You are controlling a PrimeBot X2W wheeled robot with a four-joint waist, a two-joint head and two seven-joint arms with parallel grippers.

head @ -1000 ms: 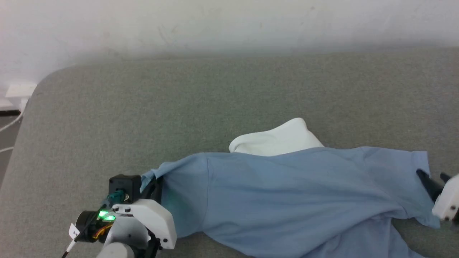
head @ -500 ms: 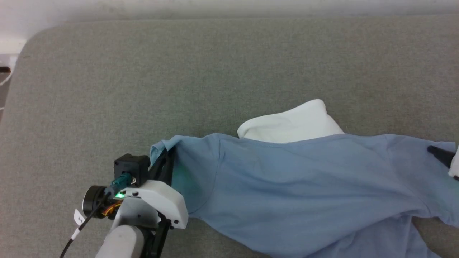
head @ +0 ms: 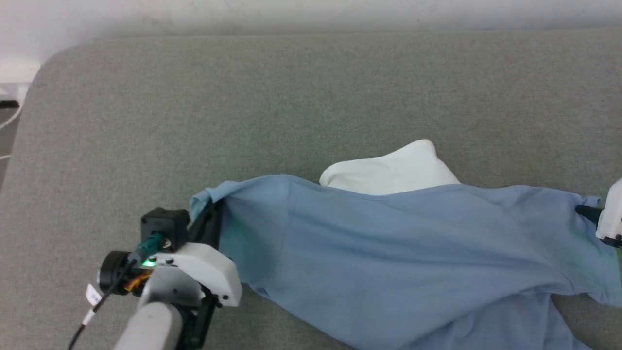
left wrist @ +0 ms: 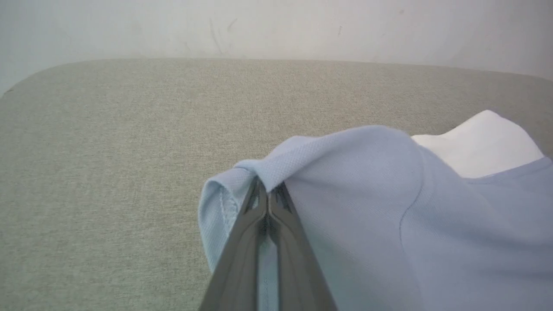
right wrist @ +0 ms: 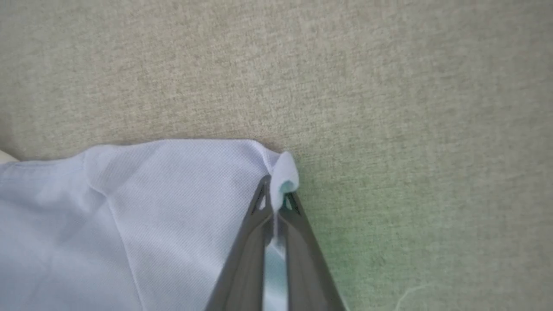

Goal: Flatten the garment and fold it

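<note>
Garment [head: 388, 243] lies across near part of grey cushion [head: 291, 97]. Left gripper [left wrist: 268, 192] pinches one sleeve hem, right gripper [right wrist: 275, 194] the other. Versus half-second ago, span apparently wider, cloth tauter: flattening underway, folding not begun.

- garment [head: 388, 243]: light blue, plain fine knit; collar [head: 388, 175] white.
- upholstered surface [head: 291, 97]: grey-green woven fleck (uniform throughout).
- left gripper [left wrist: 268, 194]: dark grey fingers [left wrist: 242, 259]; white housing [head: 204, 277], green lamp [head: 148, 263].
- right gripper [right wrist: 275, 198]: dark grey fingers [right wrist: 246, 259].
- wall [head: 311, 12]: off-white.
</note>
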